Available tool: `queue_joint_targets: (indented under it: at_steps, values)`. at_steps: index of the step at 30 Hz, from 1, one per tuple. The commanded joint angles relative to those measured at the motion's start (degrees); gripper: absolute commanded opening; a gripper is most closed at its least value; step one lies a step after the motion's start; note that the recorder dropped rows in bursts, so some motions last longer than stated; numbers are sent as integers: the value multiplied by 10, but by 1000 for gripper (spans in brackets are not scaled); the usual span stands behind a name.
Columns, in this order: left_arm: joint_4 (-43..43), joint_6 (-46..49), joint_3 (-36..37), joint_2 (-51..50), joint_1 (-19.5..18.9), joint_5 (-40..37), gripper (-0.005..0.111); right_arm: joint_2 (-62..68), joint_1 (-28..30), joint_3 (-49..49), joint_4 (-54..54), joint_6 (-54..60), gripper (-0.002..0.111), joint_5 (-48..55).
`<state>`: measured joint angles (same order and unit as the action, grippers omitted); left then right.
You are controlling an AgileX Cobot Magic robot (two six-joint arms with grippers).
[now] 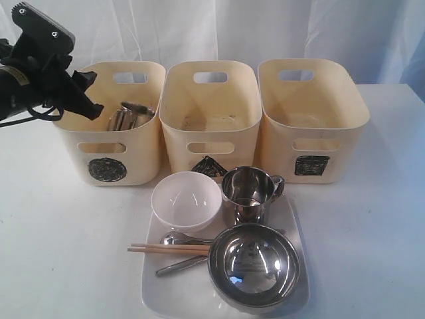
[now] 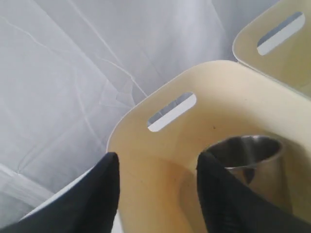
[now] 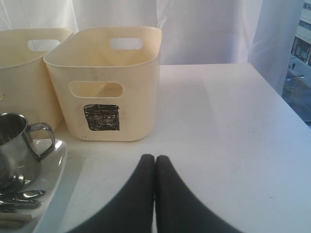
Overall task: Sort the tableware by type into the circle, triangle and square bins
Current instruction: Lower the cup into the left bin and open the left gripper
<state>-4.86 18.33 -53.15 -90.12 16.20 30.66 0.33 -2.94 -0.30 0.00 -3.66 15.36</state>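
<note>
Inside the circle bin (image 1: 136, 156), a steel mug (image 1: 126, 117) lies half hidden.

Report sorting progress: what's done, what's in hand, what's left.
Done: one steel mug sits in the circle bin. In hand: nothing; the left gripper hangs open over that bin, and the right gripper is shut and empty. Left: the second mug, white bowl, steel bowl, chopsticks and cutlery, all on the white plate, plus the plate itself.
</note>
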Motion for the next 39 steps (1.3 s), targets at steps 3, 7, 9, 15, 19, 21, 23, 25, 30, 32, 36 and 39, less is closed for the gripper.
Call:
queue_joint_targets:
  at_steps: [3, 7, 9, 15, 19, 21, 23, 25, 30, 32, 36, 39]
  values:
    - [19, -17, -3, 30, -1, 23, 54, -3, 1, 3, 0, -1, 0, -7]
    - [15, -111, -3, 67, -1, -5, 54, -3, 1, 3, 0, -1, 0, -7]
    - [1, -165, -3, 90, -1, -37, 54, -3, 1, 3, 0, -1, 0, -7]
    - [-77, -339, -3, 164, -1, -148, 54, -3, 1, 3, 0, -1, 0, -7]
    - [-141, -407, -3, 209, 11, -227, 54, -3, 1, 3, 0, -1, 0, -7]
    - [-145, -407, -2, 228, 25, -255, 54, -3, 1, 3, 0, -1, 0, -7]
    - [-155, -407, -2, 246, 42, -276, 54, -3, 1, 3, 0, -1, 0, -7]
    - [-162, -407, -2, 261, 58, -295, 54, -3, 1, 3, 0, -1, 0, -7]
    - [-162, -406, -2, 287, 99, -388, 54, -3, 1, 3, 0, -1, 0, -7]
    - [-162, -405, -2, 295, 116, -436, 54, -3, 1, 3, 0, -1, 0, -7]
    - [-157, -389, 2, 310, 145, -470, 48, -3, 1, 3, 0, -1, 0, -7]
    - [-154, -389, 7, 327, 164, -470, 41, -3, 1, 3, 0, -1, 0, -7]
